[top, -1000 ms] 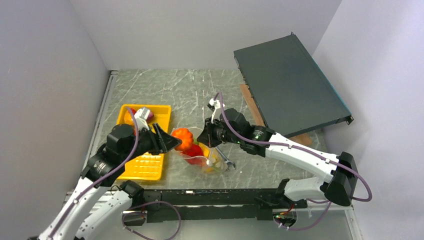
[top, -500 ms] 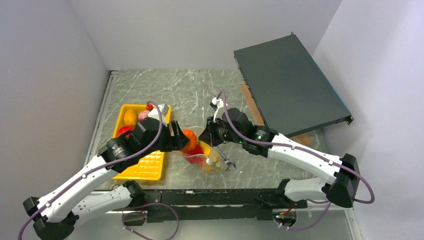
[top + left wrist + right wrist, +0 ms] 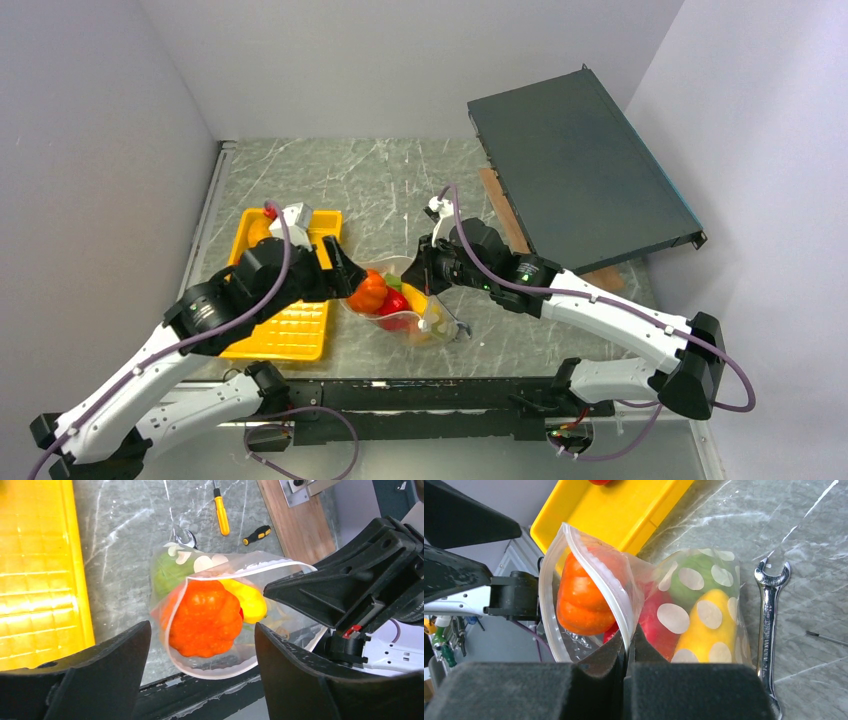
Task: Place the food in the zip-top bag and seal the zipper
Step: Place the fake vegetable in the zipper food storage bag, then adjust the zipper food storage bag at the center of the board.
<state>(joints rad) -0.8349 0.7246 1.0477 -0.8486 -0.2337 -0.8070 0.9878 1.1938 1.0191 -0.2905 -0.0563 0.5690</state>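
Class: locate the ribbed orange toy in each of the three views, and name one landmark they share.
Top external: orange toy near centre, in the mouth of the bag.
Left wrist: orange toy at centre, inside the bag.
Right wrist: orange toy left of centre.
Shared landmark: yellow tray.

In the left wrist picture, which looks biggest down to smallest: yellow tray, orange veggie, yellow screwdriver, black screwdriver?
1. yellow tray, even cut off by the edge
2. orange veggie, nearer the camera, so maybe flattered
3. yellow screwdriver
4. black screwdriver
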